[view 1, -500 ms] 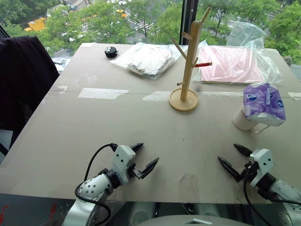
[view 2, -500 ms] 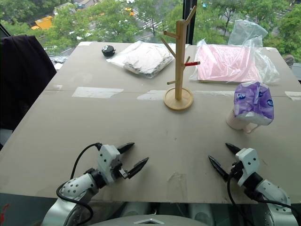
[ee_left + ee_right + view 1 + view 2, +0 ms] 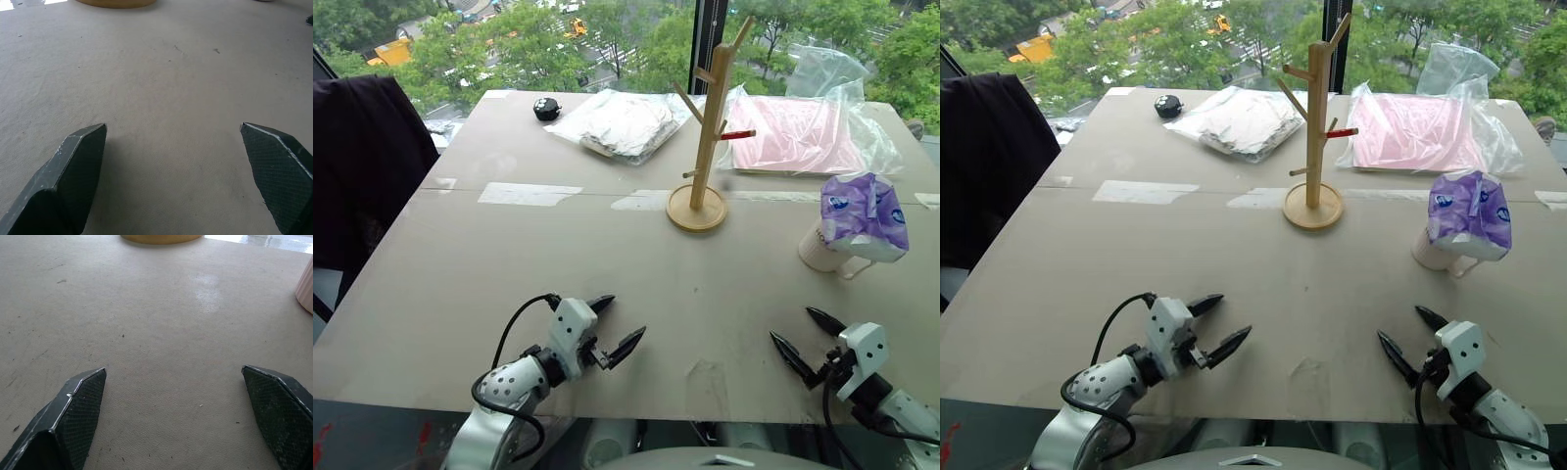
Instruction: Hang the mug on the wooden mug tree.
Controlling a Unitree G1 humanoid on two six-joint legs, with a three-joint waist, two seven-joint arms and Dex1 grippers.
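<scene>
The left hand (image 3: 615,326) is hovering low over the near edge of the surface (image 3: 509,264), its two black fingers (image 3: 73,166) standing apart with nothing between them. The right hand (image 3: 808,340) is hovering over the near right part of the surface, fingers likewise spread wide and empty.

The wooden mug tree (image 3: 705,137) is standing upright on its round disc base, past the middle of the surface and slightly to the right, with one red-tipped peg pointing right. The mug (image 3: 820,250) is sitting on the surface at the right side, nearer than the mug tree and well apart from it; a purple patterned packet (image 3: 862,215) is resting on top of the mug and covering its opening. Both hands are well apart from the mug.

Behind the mug tree, a clear bag of pink material (image 3: 793,132) is lying to the right and a clear bag of pale material (image 3: 622,122) to the left. A small black object (image 3: 545,108) is lying near the far left edge
</scene>
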